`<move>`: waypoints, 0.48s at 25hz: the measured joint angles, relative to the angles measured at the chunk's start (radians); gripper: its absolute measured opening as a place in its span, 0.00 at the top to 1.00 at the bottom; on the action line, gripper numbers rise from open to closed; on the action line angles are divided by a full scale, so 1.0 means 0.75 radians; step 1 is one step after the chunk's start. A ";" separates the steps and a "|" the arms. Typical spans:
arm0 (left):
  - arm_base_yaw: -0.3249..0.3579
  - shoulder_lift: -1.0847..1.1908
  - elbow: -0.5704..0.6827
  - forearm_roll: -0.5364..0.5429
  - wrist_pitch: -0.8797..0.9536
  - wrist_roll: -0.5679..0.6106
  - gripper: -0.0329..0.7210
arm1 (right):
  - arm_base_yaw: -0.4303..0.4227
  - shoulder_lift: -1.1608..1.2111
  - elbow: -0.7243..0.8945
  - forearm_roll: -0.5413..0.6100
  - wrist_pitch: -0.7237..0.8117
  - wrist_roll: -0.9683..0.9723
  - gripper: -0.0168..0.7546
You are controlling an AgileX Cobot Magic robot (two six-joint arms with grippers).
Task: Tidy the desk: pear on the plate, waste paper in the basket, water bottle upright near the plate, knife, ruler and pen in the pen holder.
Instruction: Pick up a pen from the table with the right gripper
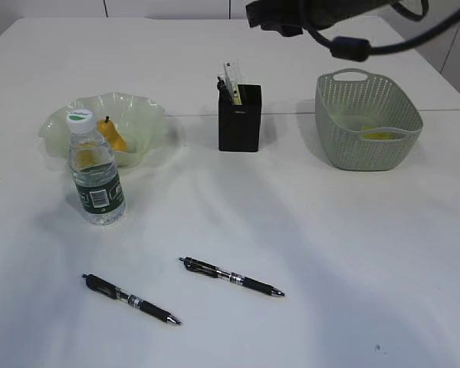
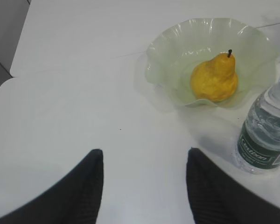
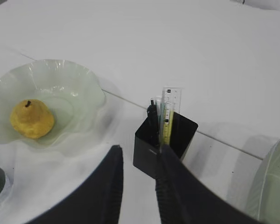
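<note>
Both grippers — left (image 2: 144, 186), right (image 3: 139, 186) — parted, empty; two pens (image 1: 130, 299) (image 1: 231, 277), one pear (image 1: 113, 136), one water bottle (image 1: 94, 170).

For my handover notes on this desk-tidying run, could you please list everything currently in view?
desk: one, white, under everything.
plate: one, pale green with ruffled rim, back left.
pear: one, yellow-orange, lying in the plate.
water bottle: one, clear with dark green label, upright in front of the plate.
pen holder: one, black, back centre.
ruler: one, clear, standing in the pen holder beside other slim items.
basket: one, sage green, back right; something yellowish inside, unclear what.
pens: two, black, lying apart on the front of the desk.
left gripper: black, open and empty above bare desk.
right gripper: black, narrowly open and empty, hovering by the pen holder.
</note>
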 joint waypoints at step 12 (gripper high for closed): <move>0.000 0.000 0.000 0.007 0.000 0.000 0.42 | 0.009 -0.238 0.647 -0.175 -0.528 0.000 0.74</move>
